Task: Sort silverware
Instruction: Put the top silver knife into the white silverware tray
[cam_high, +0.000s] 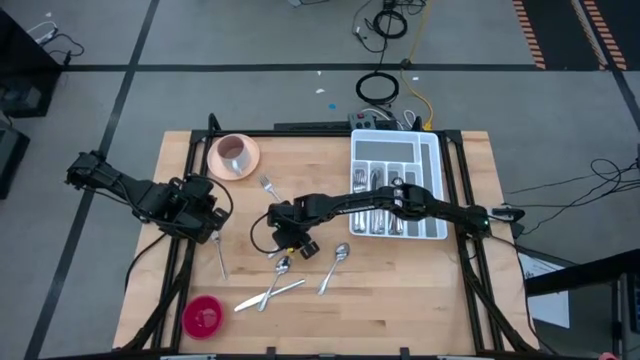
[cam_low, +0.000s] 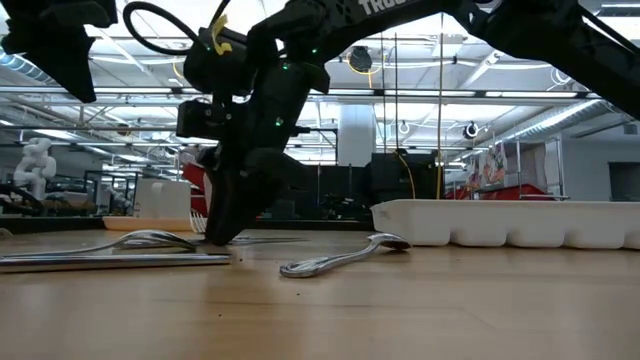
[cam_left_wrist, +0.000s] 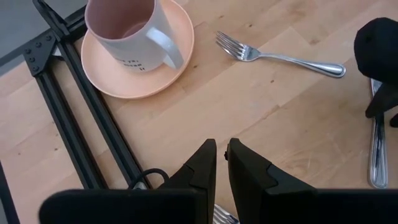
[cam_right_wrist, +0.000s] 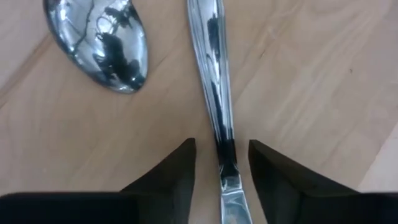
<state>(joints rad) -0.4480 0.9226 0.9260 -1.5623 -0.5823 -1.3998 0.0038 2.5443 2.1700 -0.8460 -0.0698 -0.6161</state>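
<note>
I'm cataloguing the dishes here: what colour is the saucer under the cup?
Pale peach-pink saucer, clearest in the left wrist view.

right arm: reaches from the right side across the table toward its middle, stretched long and low, wrist bent down
right gripper (cam_right_wrist: 221, 163): points down at the tabletop, tips at or just above the surface in the low view; fingers (cam_right_wrist: 174, 171) stand apart, one each side of a knife handle (cam_right_wrist: 214, 74), no contact visible on either pad
left arm: parked at the table's left edge, elbow out past the edge, wrist over the table
left gripper (cam_left_wrist: 221, 163): held above the table, aimed forward and down; fingers (cam_left_wrist: 202, 165) nearly together, thin gap between them, nothing in it
</note>
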